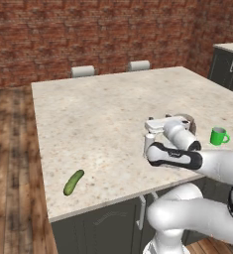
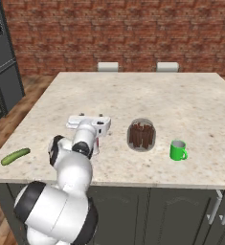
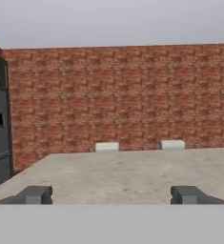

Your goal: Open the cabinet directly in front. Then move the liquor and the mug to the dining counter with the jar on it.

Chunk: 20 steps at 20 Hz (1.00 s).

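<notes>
Pincer (image 3: 111, 195) released, jaws wide apart with nothing between them, held low over the worktop (image 2: 181, 100) and facing the brick wall (image 3: 118, 95); liquor (image 1: 148, 145) stands upright on the worktop just beside the robot's hand, partly hidden by it; jar (image 2: 141, 135) of dark sticks sits between liquor and mug (image 2: 178, 150); mug upright near the front edge; cucumber (image 1: 74, 182) lies well apart at the near corner; two chair backs (image 2: 108, 66) beyond the far edge.
</notes>
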Available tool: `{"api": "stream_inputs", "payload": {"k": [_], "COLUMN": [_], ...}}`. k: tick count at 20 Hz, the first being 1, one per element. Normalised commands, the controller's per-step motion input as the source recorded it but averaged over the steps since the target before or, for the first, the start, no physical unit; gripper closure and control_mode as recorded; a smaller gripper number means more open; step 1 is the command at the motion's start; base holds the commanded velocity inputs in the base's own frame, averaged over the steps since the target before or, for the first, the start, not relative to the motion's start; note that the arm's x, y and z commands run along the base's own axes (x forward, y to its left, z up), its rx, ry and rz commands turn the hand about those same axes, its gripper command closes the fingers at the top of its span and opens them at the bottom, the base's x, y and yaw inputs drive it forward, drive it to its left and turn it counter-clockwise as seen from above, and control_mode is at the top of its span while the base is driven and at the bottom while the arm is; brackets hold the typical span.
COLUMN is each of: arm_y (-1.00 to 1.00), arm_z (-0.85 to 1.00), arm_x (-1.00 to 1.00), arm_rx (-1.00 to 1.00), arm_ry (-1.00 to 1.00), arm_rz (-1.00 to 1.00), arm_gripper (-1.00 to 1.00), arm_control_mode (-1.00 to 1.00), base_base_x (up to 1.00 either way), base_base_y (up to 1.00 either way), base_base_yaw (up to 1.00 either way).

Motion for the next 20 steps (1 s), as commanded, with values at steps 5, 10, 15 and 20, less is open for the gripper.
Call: {"api": "stream_inputs", "payload": {"k": [5, 10, 15, 20], "arm_y": [-0.98, -1.00, -0.37, -0.23], "arm_z": [0.60, 0.00, -0.30, 0.00], "arm_x": [-1.00, -1.00, -0.55, -0.79], "arm_rx": [0.08, 0.16, -0.03, 0.07], "arm_ry": [-0.09, -0.31, 0.05, -0.44], "arm_rz": [-0.02, -0.01, 0.01, -0.02], "arm_gripper": [-1.00, -1.00, -1.00, -1.00], "arm_control_mode": [-1.00, -1.00, -1.00, -1.00], "base_base_x": [0.00, 0.00, 0.00, 0.00], "base_base_y": [0.00, 0.00, 0.00, 0.00], "base_base_yaw": [0.00, 0.00, 0.00, 0.00]}}
